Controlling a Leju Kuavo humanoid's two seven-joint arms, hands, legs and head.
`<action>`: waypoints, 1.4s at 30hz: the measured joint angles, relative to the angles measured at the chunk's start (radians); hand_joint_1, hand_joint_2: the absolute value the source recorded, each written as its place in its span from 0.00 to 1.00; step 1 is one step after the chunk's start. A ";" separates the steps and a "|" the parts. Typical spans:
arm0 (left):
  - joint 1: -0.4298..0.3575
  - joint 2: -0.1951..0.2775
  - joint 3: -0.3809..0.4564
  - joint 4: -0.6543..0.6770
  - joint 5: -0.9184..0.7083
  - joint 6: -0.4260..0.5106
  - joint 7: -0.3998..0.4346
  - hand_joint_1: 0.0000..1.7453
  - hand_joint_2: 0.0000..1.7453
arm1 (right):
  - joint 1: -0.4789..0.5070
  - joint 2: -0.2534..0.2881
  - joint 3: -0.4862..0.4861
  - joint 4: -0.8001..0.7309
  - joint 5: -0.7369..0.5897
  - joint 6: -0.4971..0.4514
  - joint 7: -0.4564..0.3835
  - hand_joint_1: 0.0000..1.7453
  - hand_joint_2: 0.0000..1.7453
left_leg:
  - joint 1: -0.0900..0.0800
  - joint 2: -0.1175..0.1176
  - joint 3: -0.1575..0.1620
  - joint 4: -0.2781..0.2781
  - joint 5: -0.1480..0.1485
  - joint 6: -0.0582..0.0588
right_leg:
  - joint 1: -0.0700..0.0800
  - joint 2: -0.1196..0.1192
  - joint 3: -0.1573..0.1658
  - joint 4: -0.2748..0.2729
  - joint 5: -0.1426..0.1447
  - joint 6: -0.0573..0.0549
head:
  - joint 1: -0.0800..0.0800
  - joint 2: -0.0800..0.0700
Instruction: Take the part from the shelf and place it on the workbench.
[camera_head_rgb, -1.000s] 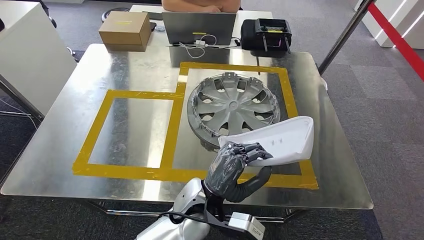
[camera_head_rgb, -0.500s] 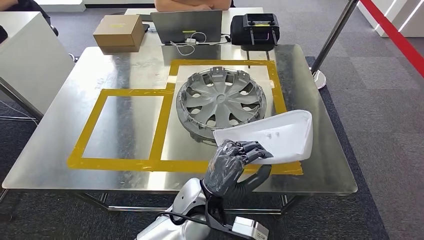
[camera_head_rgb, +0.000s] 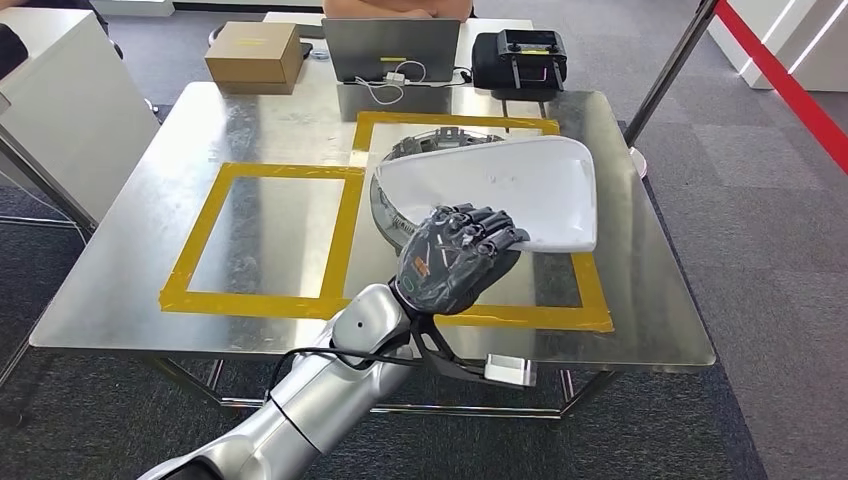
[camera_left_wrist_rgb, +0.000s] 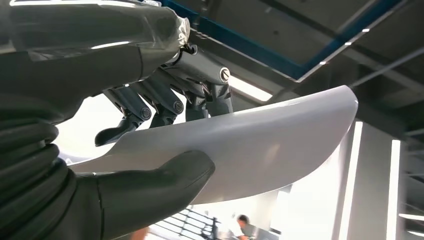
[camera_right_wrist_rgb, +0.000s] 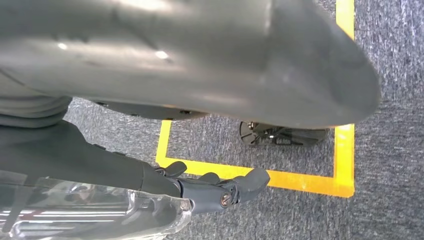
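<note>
White curved plastic shell part (camera_head_rgb: 500, 190) is what your left hand (camera_head_rgb: 455, 258) carries, and it has just travelled: a second ago it hung over the bench's near edge at about 5 o'clock of the wheel cover, tilted up on one side; now you see it lifted forward and turned flatter, over the right-hand taped square, hiding most of the cover.

Starting nearest you, the silver left arm (camera_head_rgb: 320, 390) comes up from 7 o'clock and reaches well over the shiny steel bench (camera_head_rgb: 120, 300). The hand is clamped on the part's near edge, dark fingers (camera_left_wrist_rgb: 150, 102) on one face and the thick grey thumb (camera_left_wrist_rgb: 165, 175) pressed on the other, as your left wrist view shows. Your right hand (camera_right_wrist_rgb: 220, 192) hangs low over grey carpet, its fingers loosely bent around nothing.

Behind the part, the grey plastic wheel cover (camera_head_rgb: 395, 215) lies inside the yellow tape outline (camera_head_rgb: 210, 295); just its rim peeks out at 9 and 12 o'clock of the shell. Farther off sit a brown cardboard box (camera_head_rgb: 252, 55), a grey laptop (camera_head_rgb: 390, 50) and a black case (camera_head_rgb: 518, 58).

Judging from this, you are in the carry-over stage: the part is over the bench but looks not yet set down. Watch the cover beneath when you lower.
</note>
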 joint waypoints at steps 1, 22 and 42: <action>-0.008 -0.001 0.020 0.005 -0.034 0.000 0.012 1.00 1.00 | 0.000 0.000 0.000 0.000 0.000 0.001 0.000 0.00 0.00 | 0.000 0.000 -0.003 0.001 0.002 0.001 | 0.000 0.000 -0.001 -0.002 0.003 0.003 | 0.000 0.000; -0.289 0.115 -0.033 0.294 -0.188 0.000 0.318 1.00 1.00 | -0.002 0.024 -0.025 0.000 -0.001 0.010 -0.003 0.00 0.00 | 0.002 -0.001 -0.016 0.003 0.009 -0.002 | 0.003 0.000 -0.014 -0.002 0.011 0.007 | -0.001 0.000; -0.291 0.123 -0.048 0.299 -0.188 0.000 0.319 1.00 1.00 | -0.002 0.024 -0.026 0.000 -0.001 0.010 -0.003 0.00 0.00 | 0.002 -0.001 -0.016 0.003 0.009 -0.002 | 0.003 0.000 -0.014 -0.002 0.011 0.007 | -0.001 0.000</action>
